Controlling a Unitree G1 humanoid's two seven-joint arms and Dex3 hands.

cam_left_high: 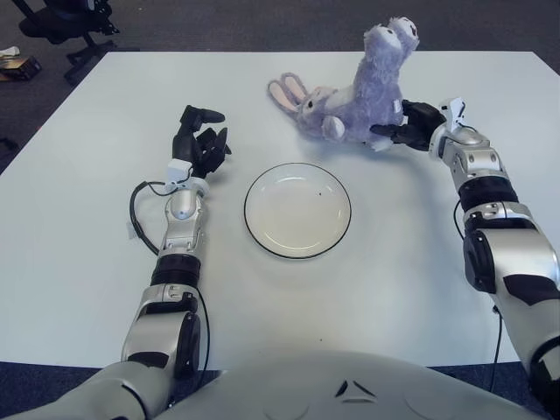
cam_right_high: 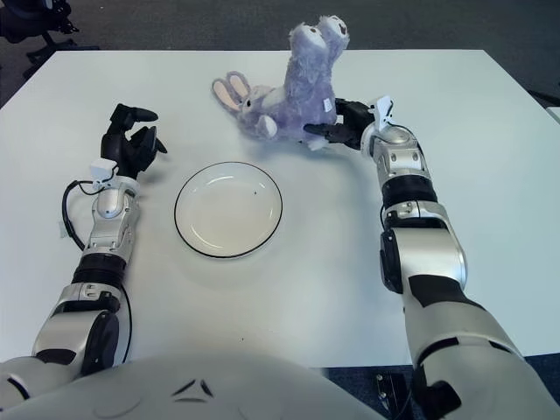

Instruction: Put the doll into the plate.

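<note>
1. I see the right hand (cam_left_high: 404,129) at about 1 o'clock from the plate, its dark fingers (cam_right_high: 325,130) closed on the lower right side of the doll, so it has the toy in its grasp
2. The doll (cam_left_high: 354,87) is a purple plush rabbit; I read it as tipped, with its long pink-lined ears pointing toward 9 o'clock and a rounded part with two pale eye-like patches sticking up toward 12 o'clock. I cannot tell whether its underside touches the table or is held just clear of it
3. The doll sits beyond the plate (cam_left_high: 259,232), at roughly 12 to 1 o'clock from it, near but not over the rim; nothing lies in the plate
4. The plate is white with a dark rim and lies flat on the white table (cam_left_high: 79,262), near the middle of my view
5. The left hand (cam_left_high: 200,142) shows at about 10 o'clock from the plate, just beside it, fingers loosely curled upward and holding nothing
</note>
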